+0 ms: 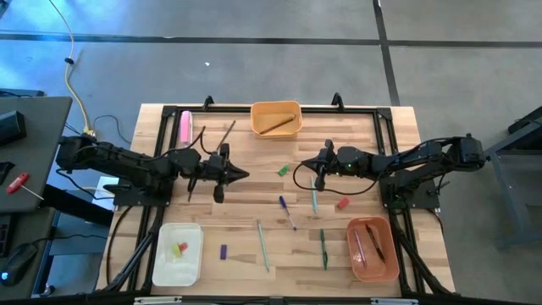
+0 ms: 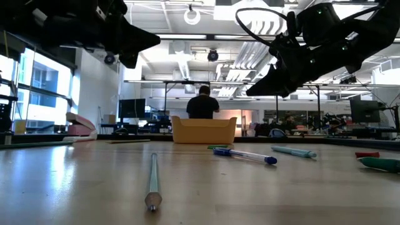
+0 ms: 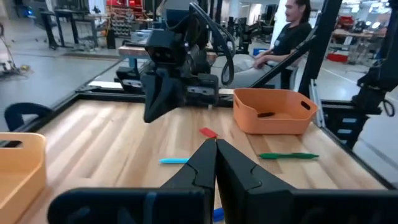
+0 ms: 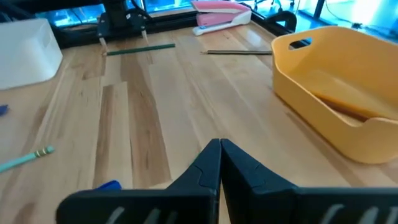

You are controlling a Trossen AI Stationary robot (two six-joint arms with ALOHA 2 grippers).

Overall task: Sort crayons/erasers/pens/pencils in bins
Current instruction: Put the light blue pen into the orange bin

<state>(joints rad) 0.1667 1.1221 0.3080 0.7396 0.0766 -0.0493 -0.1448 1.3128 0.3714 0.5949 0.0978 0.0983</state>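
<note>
left gripper (image 1: pixel 241 175) clenched, empty, mid-table | right gripper (image 1: pixel 300 172) clenched, empty, facing it | pens (image 1: pixel 288 212) and green crayon (image 1: pixel 284 170) lay loose between the bins (image 1: pixel 275 119) | risk: tips face each other across a gap, so either arm advancing could collide | room: open wood near the front edge, bins at far and near sides

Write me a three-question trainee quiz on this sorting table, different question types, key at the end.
1. True or false: the yellow-orange bin already holds a brown stick.
2. Which bin holds short stubby pieces? A) white bin B) salmon-orange bin C) neither
3. Fill in: the fingers of the left gripper and the right gripper are both ____.

Key:
1. True.
2. A.
3. Shut; neither holds anything, and both hover above the table's middle.
</note>
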